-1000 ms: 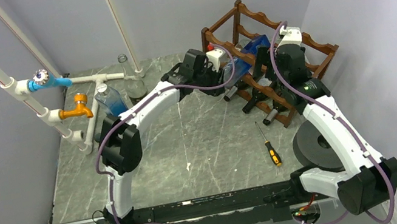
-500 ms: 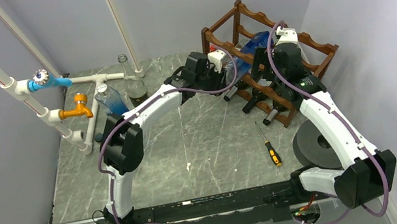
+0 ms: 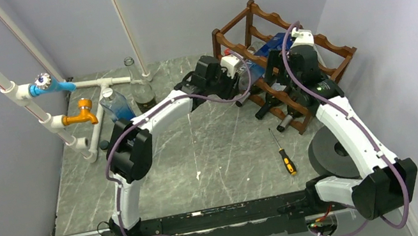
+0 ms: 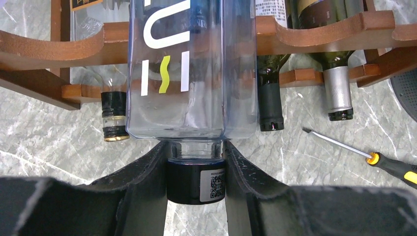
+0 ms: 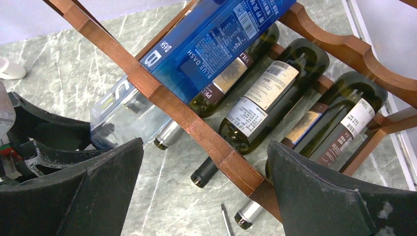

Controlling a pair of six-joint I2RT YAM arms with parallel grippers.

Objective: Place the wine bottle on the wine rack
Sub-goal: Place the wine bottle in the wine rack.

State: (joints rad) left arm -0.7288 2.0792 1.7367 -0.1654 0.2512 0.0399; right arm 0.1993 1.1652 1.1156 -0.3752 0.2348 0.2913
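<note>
Left claw point(image 4: 195, 162) clamps neck of blue-tinted clear square bottle point(image 4: 192, 73); right claw point(image 5: 206, 167) wide, empty. Premature release: bottle slides off reddish-brown scalloped wooden rack point(image 4: 319, 37).

Lab test cell: plain grey walls point(image 3: 186, 5), pipework point(image 3: 12, 90) with taps point(image 3: 81, 114), arm-mounting rail point(image 3: 211, 216).

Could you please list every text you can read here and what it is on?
"UNO DASH": small white print on the blue bottle.
"DASH": large white letters along the same bottle.
"U": large white letter on that bottle, rest cut off.
Labels on the wine bottles in the wine rack: too small to read.
QR sticker on the bottle's cap: too small.
</note>
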